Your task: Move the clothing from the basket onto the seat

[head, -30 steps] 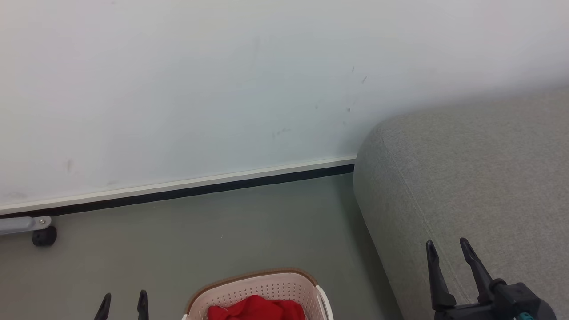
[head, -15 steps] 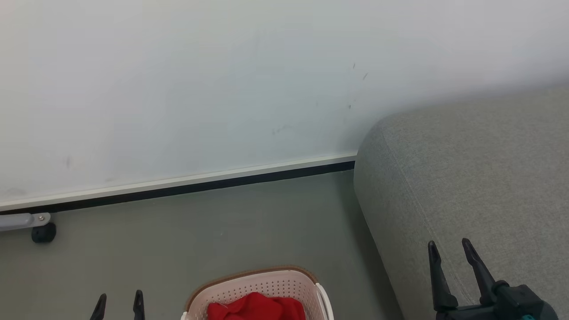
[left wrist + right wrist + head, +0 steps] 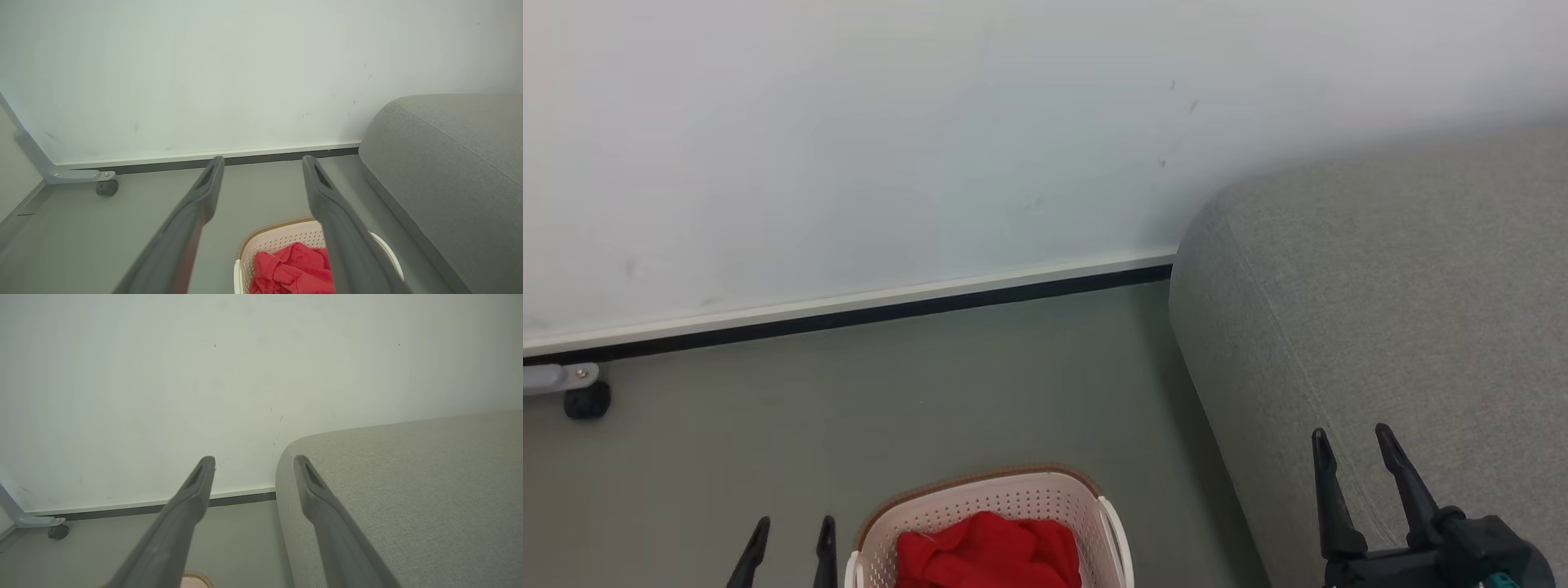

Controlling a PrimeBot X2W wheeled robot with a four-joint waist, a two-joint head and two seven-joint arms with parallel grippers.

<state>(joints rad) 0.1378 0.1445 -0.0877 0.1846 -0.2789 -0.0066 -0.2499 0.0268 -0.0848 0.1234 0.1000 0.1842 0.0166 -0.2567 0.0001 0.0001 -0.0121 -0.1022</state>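
Head view. The basket (image 3: 980, 500) stands on the grey floor (image 3: 931, 392), cut by the frame's bottom edge and well short of the floor's far edge, where a dark-and-white skirting (image 3: 890, 306) runs under the wall. The clothing (image 3: 988, 551) lies inside the basket as a crumpled red heap. The seat (image 3: 1380, 310) takes up the floor's right side. Its rounded end is near the basket, with a strip of floor between them.

The left gripper (image 3: 796, 523) has its fingertips just left of the basket, spread apart with nothing between them. The right gripper (image 3: 1350, 433) is over the seat's near edge, its fingers also apart and empty.

Left wrist view. The jaws stand wide and the camera looks out toward the wall, with the basket at the bottom of the frame. The garment's folds read plainly here, and so does a white handle (image 3: 388, 249) on the basket's right side. The right-hand finger crosses the basket. At the floor's far left corner, a long grey metal leg (image 3: 61, 174) sits on a dark caster (image 3: 107, 188). The head view gives just its stub.

Right wrist view. The fingers are wide apart, one against the wall and the other against the seat. The seat's broad top and its weave are clearest here. A sliver of the basket's brown rim (image 3: 198, 577) sits at the bottom edge.
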